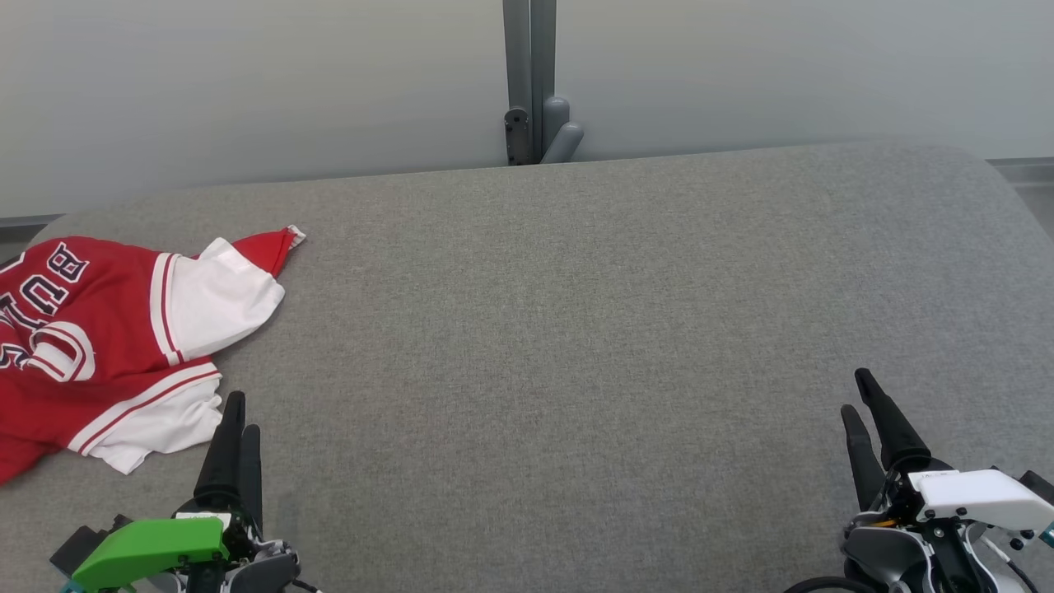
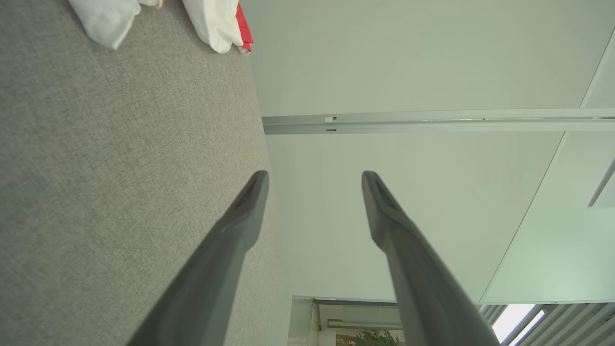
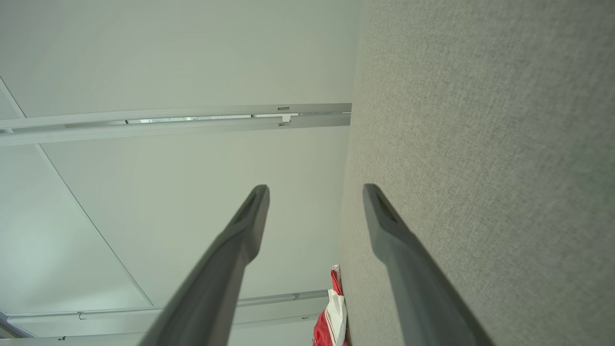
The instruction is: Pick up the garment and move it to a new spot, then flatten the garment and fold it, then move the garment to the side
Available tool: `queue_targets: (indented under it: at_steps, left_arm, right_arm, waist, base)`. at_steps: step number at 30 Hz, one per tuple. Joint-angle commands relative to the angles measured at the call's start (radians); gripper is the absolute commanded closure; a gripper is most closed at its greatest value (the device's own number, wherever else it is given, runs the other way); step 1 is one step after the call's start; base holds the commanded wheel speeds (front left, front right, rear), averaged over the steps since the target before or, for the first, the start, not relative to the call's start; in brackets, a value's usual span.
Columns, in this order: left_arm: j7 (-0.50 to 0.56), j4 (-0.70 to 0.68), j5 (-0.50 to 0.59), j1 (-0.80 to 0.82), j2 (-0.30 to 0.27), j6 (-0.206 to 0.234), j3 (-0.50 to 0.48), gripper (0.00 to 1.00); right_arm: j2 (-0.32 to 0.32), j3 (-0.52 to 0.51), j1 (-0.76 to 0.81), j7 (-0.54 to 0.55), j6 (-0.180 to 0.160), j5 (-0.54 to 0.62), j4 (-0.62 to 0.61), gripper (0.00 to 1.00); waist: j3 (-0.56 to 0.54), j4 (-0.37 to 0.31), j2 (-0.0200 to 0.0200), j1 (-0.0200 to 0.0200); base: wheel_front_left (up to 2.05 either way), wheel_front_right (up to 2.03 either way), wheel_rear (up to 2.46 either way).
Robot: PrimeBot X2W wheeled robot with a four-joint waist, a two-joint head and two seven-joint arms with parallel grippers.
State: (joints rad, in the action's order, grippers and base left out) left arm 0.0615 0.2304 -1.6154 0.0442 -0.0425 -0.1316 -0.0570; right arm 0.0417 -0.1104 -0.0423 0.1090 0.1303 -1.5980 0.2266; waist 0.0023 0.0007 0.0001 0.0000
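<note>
Seeing the red-and-white garment (image 1: 90, 346) lying crumpled at nine o'clock on the grey tabletop (image 1: 576, 329). Finding the left pincer (image 1: 243, 412) at seven o'clock, just beside the garment's white hem, fingers spread and grasping nothing. Spotting a grey post (image 1: 531, 82) at twelve o'clock behind. Noting the right pincer (image 1: 854, 391) at five o'clock, released too, well apart from the garment.

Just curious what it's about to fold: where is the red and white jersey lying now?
In the head view, the jersey lies crumpled at the left edge of the grey fabric surface, just ahead and left of the left hand.
</note>
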Motion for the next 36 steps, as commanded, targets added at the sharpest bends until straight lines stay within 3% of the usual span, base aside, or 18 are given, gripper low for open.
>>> queue_targets:
  at_steps: [1, 6, 12, 23, 36]
  left_arm:
    - [-0.008, -0.019, 0.010, 0.011, -0.004, 0.000, 0.007, 0.00]
    - [-0.033, -0.015, 0.053, 0.010, -0.010, 0.002, 0.032, 0.00]
    - [-0.059, -0.015, 0.160, 0.009, -0.014, 0.012, 0.046, 0.00]
    - [-0.105, -0.028, 0.482, 0.000, -0.019, 0.027, 0.071, 0.00]
    - [-0.146, -0.014, 0.720, -0.014, -0.017, 0.030, 0.089, 0.00]
  right_arm:
    - [0.009, 0.007, -0.004, -0.011, 0.000, 0.011, -0.024, 0.00]
    - [0.023, 0.027, 0.005, -0.040, 0.000, 0.079, -0.036, 0.00]
    - [0.025, 0.026, 0.011, -0.070, 0.000, 0.237, -0.066, 0.00]
    - [0.020, 0.038, 0.032, -0.122, 0.000, 0.597, -0.128, 0.00]
    - [0.038, 0.071, 0.047, -0.168, 0.000, 0.817, -0.117, 0.00]
  waist:
    - [0.000, 0.000, -0.0001, 0.0000]
    - [0.000, 0.001, -0.0001, 0.0000]
    - [-0.001, 0.002, -0.0001, 0.0000]
    - [-0.003, 0.003, -0.0001, 0.0000]
    - [-0.005, 0.005, -0.0001, 0.0000]
  base:
    - [0.00, 0.00, 0.00]
    - [0.00, 0.00, 0.00]
    - [0.00, 0.00, 0.00]
    - [0.00, 0.00, 0.00]
    - [0.00, 0.00, 0.00]
